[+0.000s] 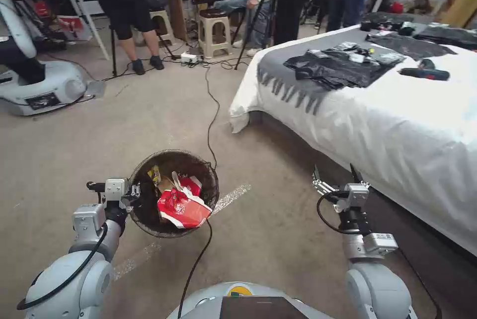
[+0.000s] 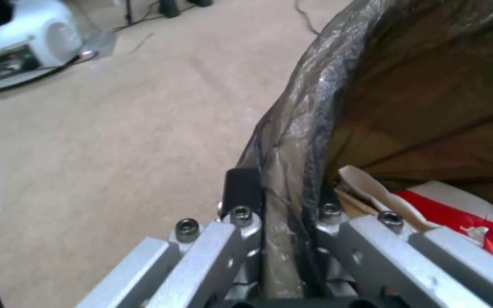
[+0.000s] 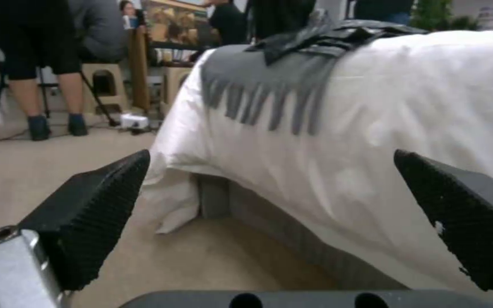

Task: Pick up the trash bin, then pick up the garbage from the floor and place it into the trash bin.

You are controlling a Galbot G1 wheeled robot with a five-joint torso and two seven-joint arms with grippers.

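The trash bin (image 1: pixel 149 199), lined with a crinkled dark bag, hangs above the carpet at lower left, tilted toward me. My left gripper (image 1: pixel 133 193) is shut on its near-left rim; in the left wrist view the fingers (image 2: pixel 241 192) pinch the bagged rim (image 2: pixel 298 141). Inside lies garbage: crushed red-and-white paper cups (image 1: pixel 181 203) and a yellow wrapper (image 1: pixel 155 175). The cups (image 2: pixel 458 209) also show in the left wrist view. My right gripper (image 1: pixel 336 176) stands open and empty above the floor beside the bed, its black pads (image 3: pixel 95 209) wide apart.
A white-sheeted bed (image 1: pixel 397 125) with black bags (image 1: pixel 338 68) on a grey throw fills the right side. A black cable (image 1: pixel 211 125) runs across the carpet under the bin. Another robot's base (image 1: pixel 39 85) sits far left. People and stools (image 1: pixel 213 31) stand at the back.
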